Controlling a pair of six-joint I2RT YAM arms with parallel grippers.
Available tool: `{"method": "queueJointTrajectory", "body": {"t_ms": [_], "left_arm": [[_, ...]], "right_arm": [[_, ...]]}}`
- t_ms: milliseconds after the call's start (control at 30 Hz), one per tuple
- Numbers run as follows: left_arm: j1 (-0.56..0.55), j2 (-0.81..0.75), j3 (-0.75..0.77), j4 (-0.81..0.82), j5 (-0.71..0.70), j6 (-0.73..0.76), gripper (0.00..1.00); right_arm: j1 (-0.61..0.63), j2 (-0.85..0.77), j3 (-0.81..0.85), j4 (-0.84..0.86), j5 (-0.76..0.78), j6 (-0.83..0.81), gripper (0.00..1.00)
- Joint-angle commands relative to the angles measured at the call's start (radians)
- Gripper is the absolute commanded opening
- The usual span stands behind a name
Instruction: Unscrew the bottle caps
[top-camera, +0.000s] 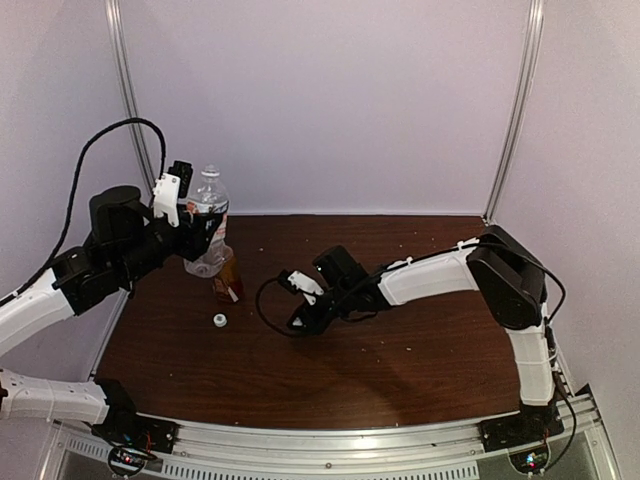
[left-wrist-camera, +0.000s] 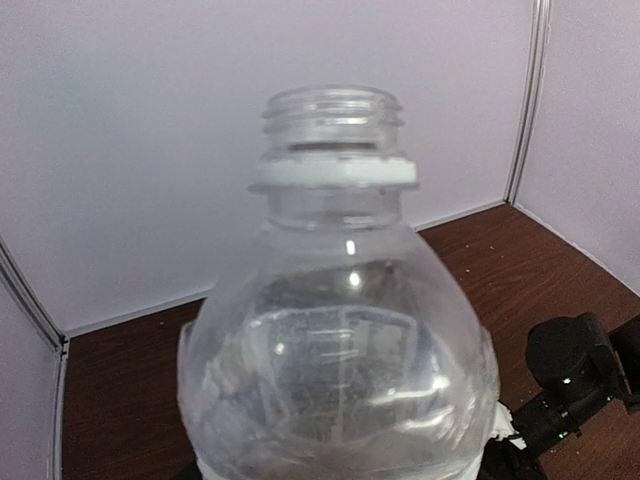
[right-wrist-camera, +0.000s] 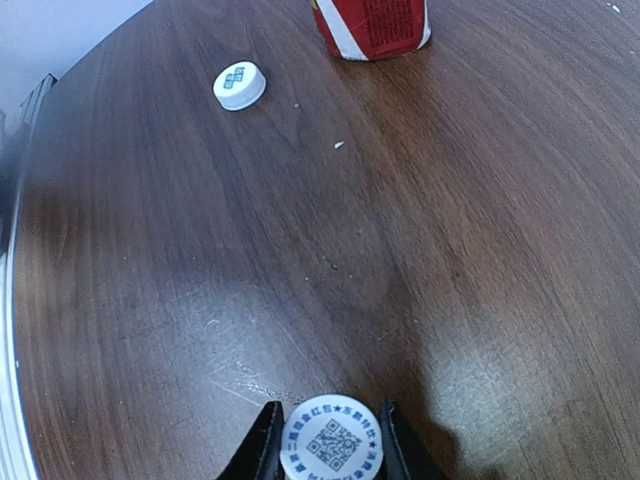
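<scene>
Got the left arm folded up high at the back-left corner, left fingers (top-camera: 193, 230) clenched round the clear bottle (left-wrist-camera: 340, 350), holding it upright off the bench (top-camera: 400, 370) (neck bare, just the white ring left on it). Got the right arm stretched low toward the middle, wrist tipped down, right fingers (top-camera: 300, 302) pinching a white cap (right-wrist-camera: 332, 447) close to the wood. Also spotting the other cap (right-wrist-camera: 240, 86) lying loose near the amber bottle (right-wrist-camera: 372, 25), standing by the lifted one.
</scene>
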Motion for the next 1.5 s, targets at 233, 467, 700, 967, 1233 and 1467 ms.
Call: {"method": "queueJointTrajectory", "body": {"t_ms": [233, 467, 700, 967, 1233, 1467], "left_arm": [[0.022, 0.025, 0.009, 0.120, 0.090, -0.011, 0.45], [0.027, 0.034, 0.001, 0.137, 0.117, -0.010, 0.45], [0.040, 0.056, -0.021, 0.189, 0.194, -0.019, 0.45], [0.072, 0.124, -0.062, 0.313, 0.468, -0.030, 0.45], [0.072, 0.214, -0.062, 0.400, 0.721, 0.011, 0.48], [0.072, 0.276, -0.059, 0.454, 0.897, 0.002, 0.49]], "right_arm": [[0.005, 0.015, 0.044, -0.050, 0.048, -0.035, 0.43], [0.002, -0.045, 0.015, -0.066, 0.057, -0.034, 0.53], [-0.039, -0.213, -0.100, -0.031, 0.036, -0.032, 0.62], [-0.098, -0.451, -0.145, -0.023, -0.075, -0.031, 0.77], [-0.105, -0.511, 0.042, -0.148, -0.163, -0.061, 0.93], [-0.106, -0.504, 0.173, -0.188, -0.219, -0.055, 0.97]]}}
